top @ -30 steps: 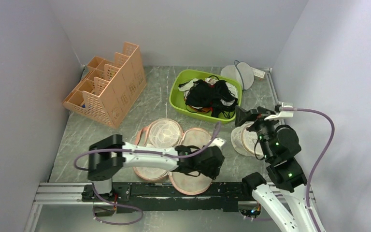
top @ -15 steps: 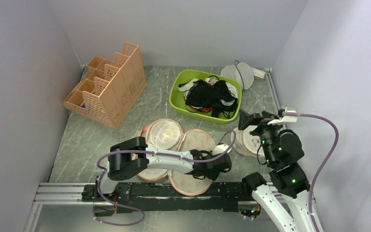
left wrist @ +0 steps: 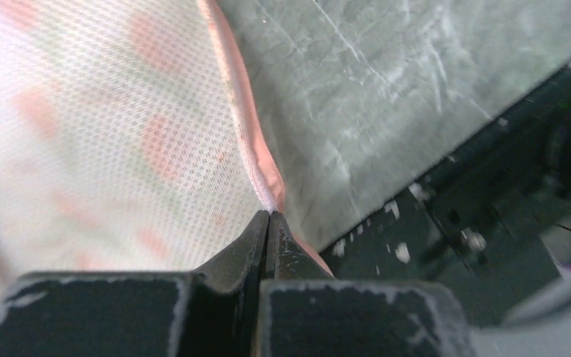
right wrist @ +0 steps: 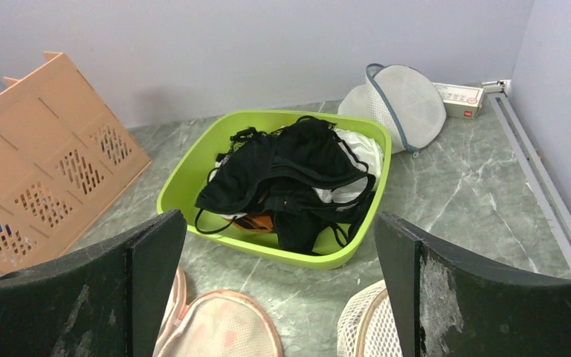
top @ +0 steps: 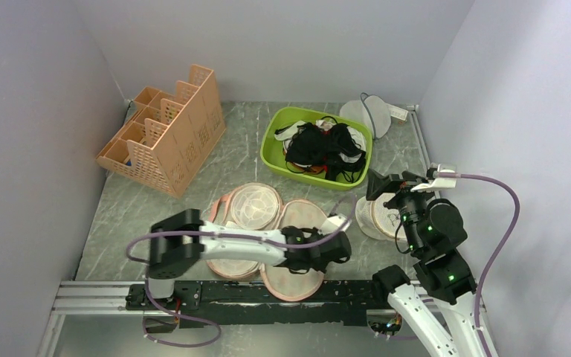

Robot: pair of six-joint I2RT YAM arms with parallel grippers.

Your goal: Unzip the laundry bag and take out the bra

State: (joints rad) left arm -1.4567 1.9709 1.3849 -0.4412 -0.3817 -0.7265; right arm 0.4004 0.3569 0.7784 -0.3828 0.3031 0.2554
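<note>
The laundry bag (top: 302,216) lies flat near the table's front edge, beige with a faint red-and-green print and pink trim. In the left wrist view its fabric (left wrist: 104,134) fills the left side. My left gripper (left wrist: 269,216) is shut, its fingertips pinched on the pink trim at the bag's right edge. In the top view it (top: 334,249) sits low by the bag's waist. The bra is hidden. My right gripper (top: 390,182) hangs above the table at the right, wide open and holding nothing. In its wrist view it (right wrist: 279,219) looks toward the green bin.
A green bin (top: 273,137) of black garments stands behind the bag. An orange rack (top: 167,134) is at back left and a white mesh pouch (top: 368,115) at back right. A beige mesh disc (top: 383,216) lies under the right arm. A second pouch (top: 253,202) lies left of the bag.
My left gripper has closed onto the bag's pink trim while the arm shifted along the bag's front lobe. The right gripper shifted slightly early on and now holds still, open.
</note>
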